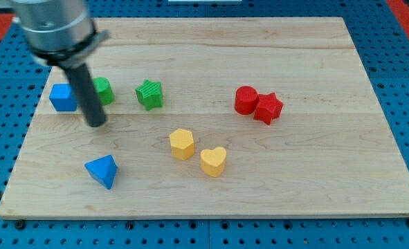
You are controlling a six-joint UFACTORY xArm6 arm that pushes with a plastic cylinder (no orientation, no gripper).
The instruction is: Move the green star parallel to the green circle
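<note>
The green star (149,93) lies on the wooden board (315,173) at the view's upper left. The green circle (103,90) lies to its left, partly hidden behind my rod. My tip (96,124) rests on the board just below the green circle and to the lower left of the green star, touching neither that I can see.
A blue cube (63,97) sits left of the rod. A blue triangle (102,171) lies below the tip. A yellow hexagon (182,144) and a yellow heart (213,161) lie near the middle. A red circle (246,99) and a red star (268,108) touch at the right.
</note>
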